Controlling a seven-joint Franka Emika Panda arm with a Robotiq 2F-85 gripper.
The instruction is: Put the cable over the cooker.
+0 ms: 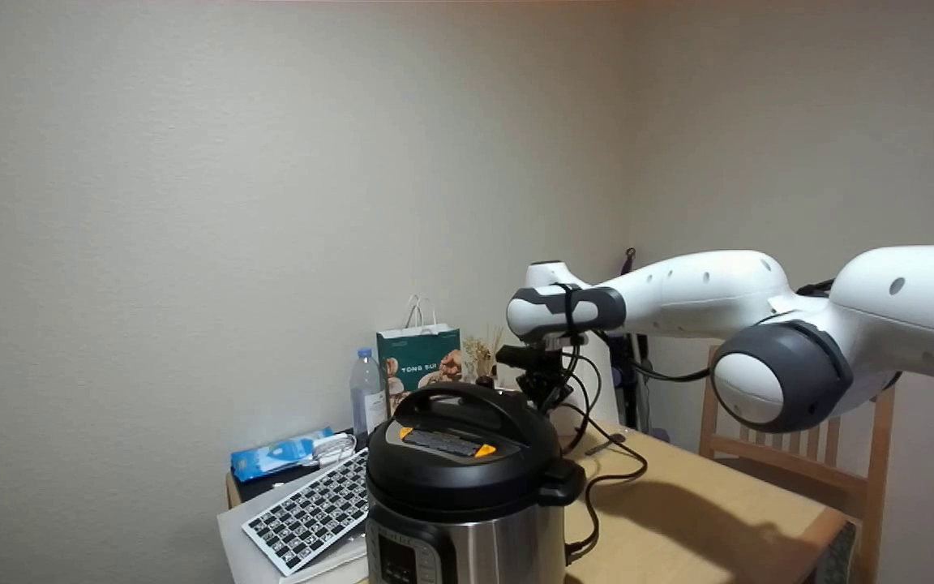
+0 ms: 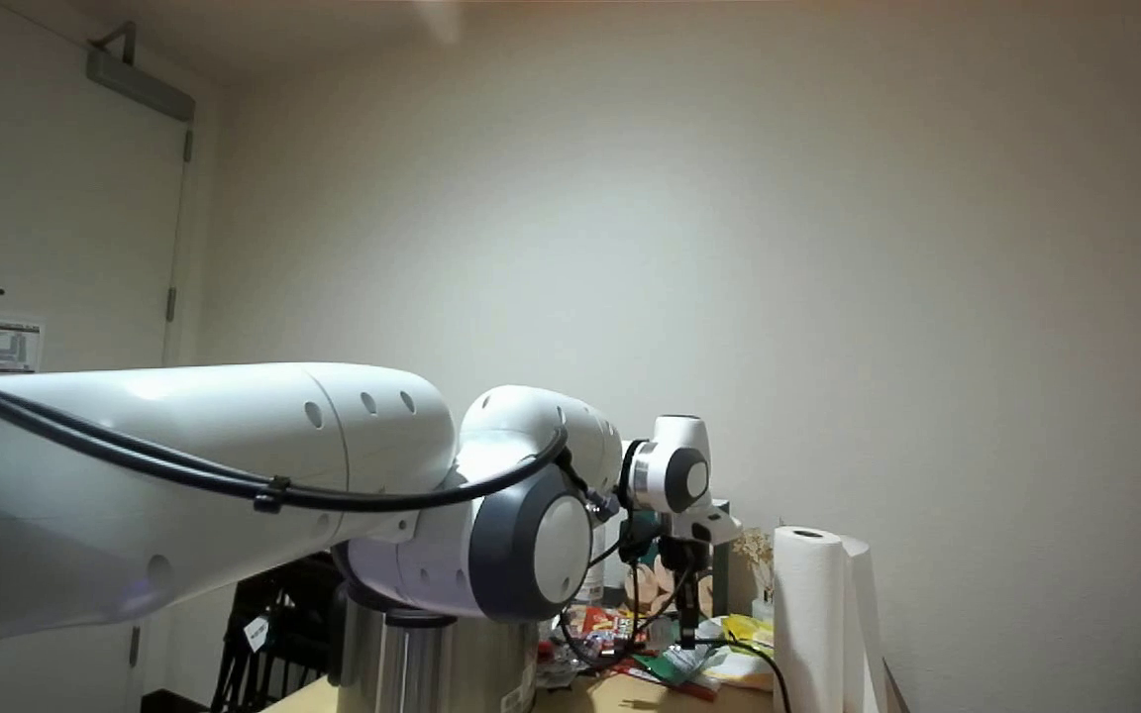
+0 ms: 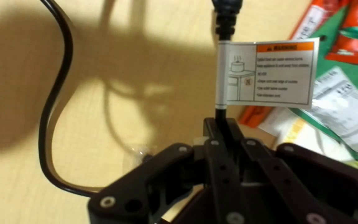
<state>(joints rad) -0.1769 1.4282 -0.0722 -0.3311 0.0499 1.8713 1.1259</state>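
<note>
The cooker [image 1: 507,543], steel with a black lid [image 1: 467,478], stands at the front of the table in an exterior view. Its body [image 2: 452,663] is partly hidden behind my arm in an exterior view. The thin black cable [image 1: 633,477] runs from the cooker's lower side across the table towards my gripper [image 1: 546,399]. In the wrist view my gripper [image 3: 224,124] is shut on the cable [image 3: 56,90] just below its plug end and a white warning tag [image 3: 272,73]. In an exterior view the gripper [image 2: 687,634] hangs above the table, beyond the cooker, with the cable between its fingertips.
Snack packets [image 2: 620,629] lie near the gripper. A paper-towel roll [image 2: 808,624] stands beside them. A water bottle [image 1: 367,393], a green paper bag [image 1: 420,361], a blue packet [image 1: 280,456] and a black-and-white patterned board [image 1: 313,511] are around the cooker. A wooden chair [image 1: 876,470] stands at the table.
</note>
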